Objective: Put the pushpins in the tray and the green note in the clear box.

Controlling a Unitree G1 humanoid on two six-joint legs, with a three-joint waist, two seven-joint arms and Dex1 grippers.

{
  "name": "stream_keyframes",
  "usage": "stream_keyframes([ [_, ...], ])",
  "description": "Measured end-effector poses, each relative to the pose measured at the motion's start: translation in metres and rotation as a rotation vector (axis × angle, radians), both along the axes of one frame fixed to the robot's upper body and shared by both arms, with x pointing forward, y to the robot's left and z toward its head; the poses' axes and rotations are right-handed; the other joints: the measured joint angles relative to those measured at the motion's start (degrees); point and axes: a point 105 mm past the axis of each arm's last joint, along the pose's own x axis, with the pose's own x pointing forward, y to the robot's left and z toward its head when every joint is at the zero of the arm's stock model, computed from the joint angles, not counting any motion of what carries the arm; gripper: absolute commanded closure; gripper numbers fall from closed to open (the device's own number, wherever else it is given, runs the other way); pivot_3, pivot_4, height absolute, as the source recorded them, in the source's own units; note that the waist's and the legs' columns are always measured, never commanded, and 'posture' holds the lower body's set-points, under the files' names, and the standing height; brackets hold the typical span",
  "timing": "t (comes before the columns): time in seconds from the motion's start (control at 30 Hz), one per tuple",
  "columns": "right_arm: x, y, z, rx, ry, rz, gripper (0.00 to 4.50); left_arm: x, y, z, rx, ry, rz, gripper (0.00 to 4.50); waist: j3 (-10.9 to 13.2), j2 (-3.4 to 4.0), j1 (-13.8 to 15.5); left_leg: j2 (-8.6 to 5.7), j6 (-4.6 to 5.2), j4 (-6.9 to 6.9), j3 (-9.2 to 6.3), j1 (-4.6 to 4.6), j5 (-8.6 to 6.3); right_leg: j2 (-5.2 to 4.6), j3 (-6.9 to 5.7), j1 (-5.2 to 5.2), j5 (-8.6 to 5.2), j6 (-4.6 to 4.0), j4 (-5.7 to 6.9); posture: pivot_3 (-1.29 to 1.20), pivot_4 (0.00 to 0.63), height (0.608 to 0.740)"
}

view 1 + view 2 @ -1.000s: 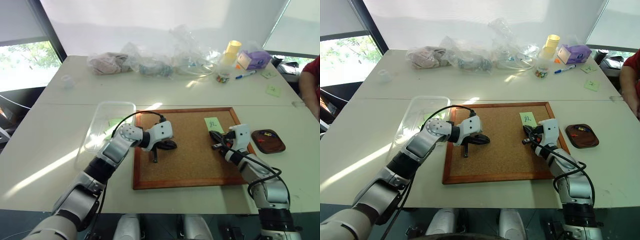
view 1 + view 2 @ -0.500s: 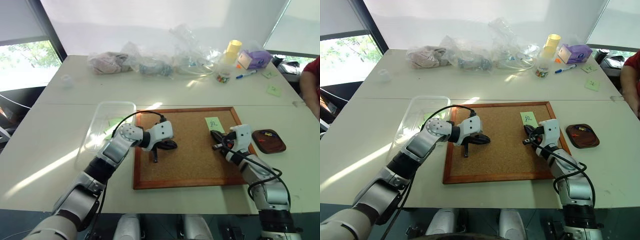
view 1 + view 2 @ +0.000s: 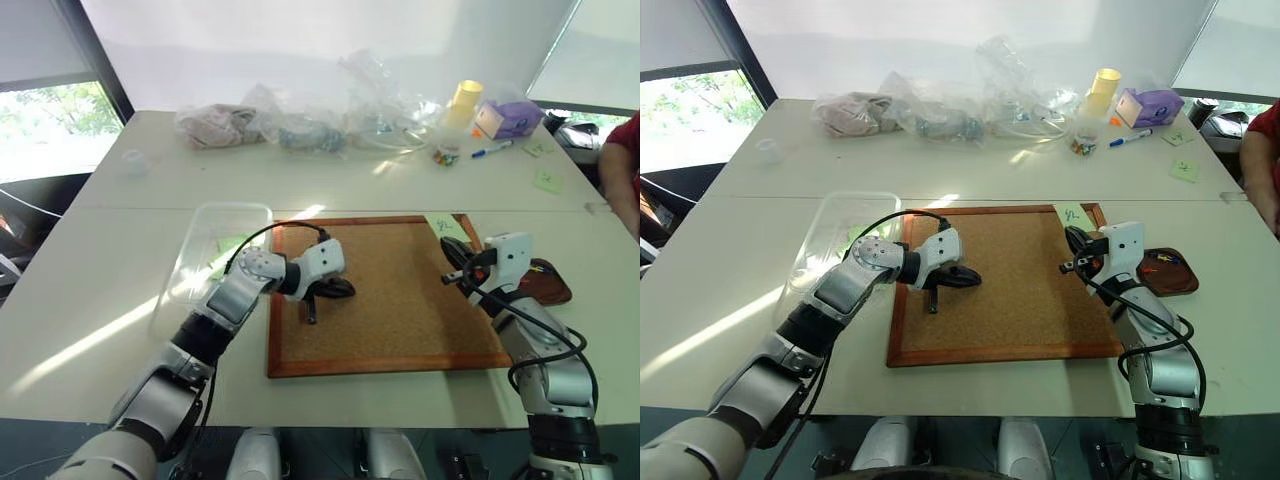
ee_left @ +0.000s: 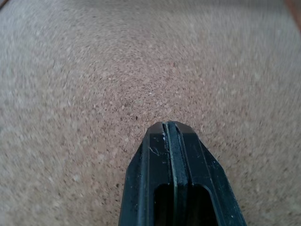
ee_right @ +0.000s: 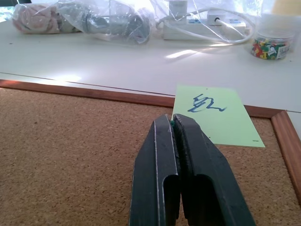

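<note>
R claw [image 5: 175, 123] pinching green note [image 5: 214, 115] by its corner, raised over corkboard [image 3: 390, 300] far edge. L claw [image 4: 170, 129] shut, empty, on cork. Pins [image 3: 540, 266] in tray [image 3: 553, 291]; clear box [image 3: 205, 250] left of board.

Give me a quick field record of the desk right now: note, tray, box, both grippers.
green note: pinched by its edge, lifted over the corkboard's far right corner
tray: right of the corkboard, pushpins inside
clear box: left of the corkboard, a green paper already inside
right gripper: shut on the note
left gripper: shut, empty, over bare cork
</note>
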Motion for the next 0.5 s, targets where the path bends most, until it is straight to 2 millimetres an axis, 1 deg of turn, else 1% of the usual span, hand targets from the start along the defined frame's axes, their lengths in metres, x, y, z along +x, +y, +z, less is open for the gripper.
stream_keyframes([
  [0.03,-0.001,0.0,0.001,-0.003,-0.003,0.002,4.5,0.001,-0.002,0.008,-0.044,0.026,0.0,3.48,0.01,-0.01,-0.06,0.0,0.0,0.0,0.0,-0.08,0.0,0.01,0.0,-0.09,0.0,0.0,0.0,0.0,0.15,0.737],
  [0.07,-0.002,0.001,0.002,-0.008,-0.006,0.006,4.5,0.003,-0.004,0.02,-0.096,0.054,-0.005,3.06,0.02,-0.01,-0.1,0.0,-0.01,0.01,-0.01,-0.24,0.01,0.03,0.0,-0.24,0.02,0.03,0.02,0.0,0.15,0.737],
  [0.1,-0.002,0.001,0.003,-0.015,-0.011,0.01,4.5,0.005,-0.005,0.034,-0.148,0.069,-0.011,2.5,0.03,-0.01,-0.14,0.0,-0.01,0.0,-0.01,-0.31,0.01,0.05,-0.01,-0.31,0.07,0.13,0.02,0.0,0.15,0.737],
  [0.17,-0.004,0.001,0.008,-0.031,-0.024,0.014,4.5,0.007,-0.008,0.06,-0.233,0.083,-0.026,1.59,0.03,0.0,-0.16,-0.01,-0.02,0.0,-0.02,-0.33,0.02,0.08,-0.03,-0.34,0.09,0.19,0.02,0.0,0.15,0.737],
  [0.2,-0.006,-0.001,0.011,-0.048,-0.031,0.015,4.5,0.007,-0.012,0.073,-0.279,0.098,-0.039,1.05,0.04,0.01,-0.15,-0.01,-0.03,0.0,-0.04,-0.37,0.02,0.09,-0.06,-0.34,0.08,0.22,0.01,0.0,0.15,0.737],
  [0.27,-0.009,0.0,0.019,-0.061,-0.059,0.018,4.5,0.008,-0.019,0.093,-0.343,0.119,-0.055,0.17,0.04,0.0,-0.12,-0.03,-0.03,0.01,-0.06,-0.38,0.02,0.09,-0.07,-0.34,0.07,0.25,0.0,0.0,0.15,0.737],
  [0.3,-0.011,0.0,0.023,-0.075,-0.072,0.021,4.5,0.011,-0.023,0.101,-0.372,0.141,-0.043,0.01,0.04,0.0,-0.01,-0.06,-0.03,0.02,-0.08,-0.39,0.02,0.08,-0.07,-0.34,0.06,0.26,0.0,0.0,0.15,0.737],
  [0.37,-0.015,0.001,0.034,-0.106,-0.101,0.029,4.5,0.026,-0.033,0.107,-0.404,0.234,0.043,0.01,0.07,-0.05,0.03,-0.16,-0.02,0.07,-0.26,-0.45,0.02,0.08,-0.07,-0.3,0.06,0.27,-0.02,0.0,0.15,0.737],
  [0.43,-0.019,0.004,0.041,-0.124,-0.125,0.037,4.5,0.039,-0.041,0.107,-0.437,0.377,0.132,0.01,0.09,-0.09,-0.07,-0.22,-0.01,0.08,-0.4,-0.51,0.02,0.07,-0.07,-0.29,0.05,0.3,-0.03,0.0,0.15,0.737],
  [0.5,-0.024,0.006,0.047,-0.152,-0.137,0.049,4.5,0.045,-0.051,0.108,-0.492,0.573,0.182,0.01,0.12,-0.12,-0.13,-0.27,-0.02,0.08,-0.56,-0.59,0.02,0.08,-0.09,-0.3,-0.01,0.4,-0.02,0.0,0.15,0.737],
])
